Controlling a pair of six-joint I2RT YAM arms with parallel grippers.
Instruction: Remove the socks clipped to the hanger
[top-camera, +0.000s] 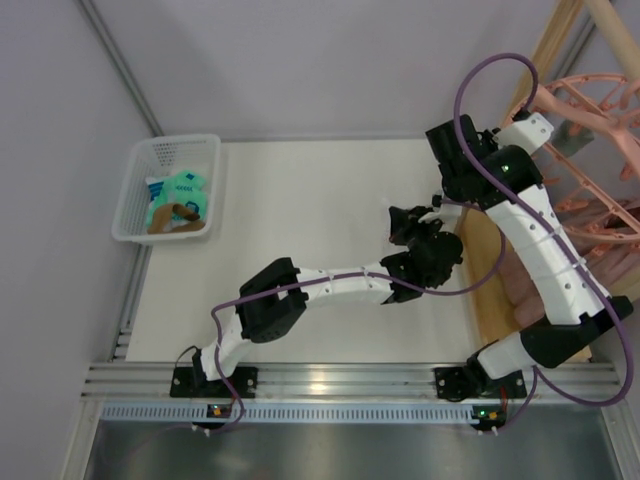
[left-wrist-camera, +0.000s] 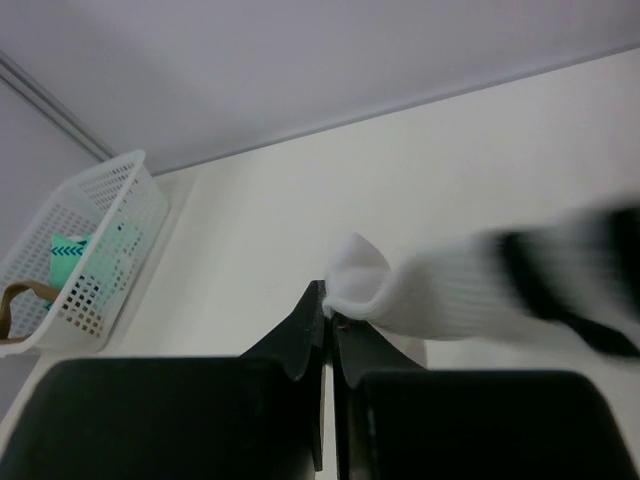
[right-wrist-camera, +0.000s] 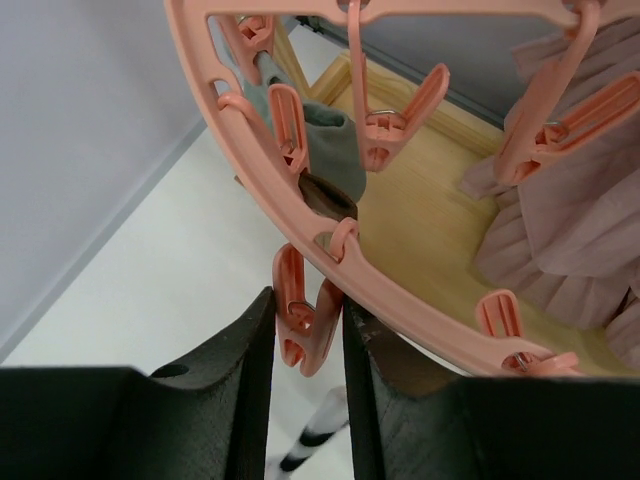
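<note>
My left gripper (top-camera: 402, 222) (left-wrist-camera: 328, 300) is shut on the toe end of a white sock with dark cuff stripes (left-wrist-camera: 440, 290). It holds the sock above the table, and the sock trails to the right, blurred. My right gripper (top-camera: 540, 112) (right-wrist-camera: 308, 320) is high at the rim of the salmon-pink hanger (top-camera: 600, 150) (right-wrist-camera: 400, 290). Its jaws press both sides of one dangling clip (right-wrist-camera: 305, 325). The striped sock (right-wrist-camera: 318, 440) shows below that clip, free of it. A grey-brown sock (right-wrist-camera: 325, 140) hangs clipped farther along the ring.
A white basket (top-camera: 135, 195) (left-wrist-camera: 110, 200) at the far left holds mint-green socks (top-camera: 180, 195) and a brown one (top-camera: 170, 215). The wooden frame (top-camera: 560, 45) and its base board (right-wrist-camera: 430, 190) stand at the right. Pink fabric (right-wrist-camera: 560, 220) lies under the hanger.
</note>
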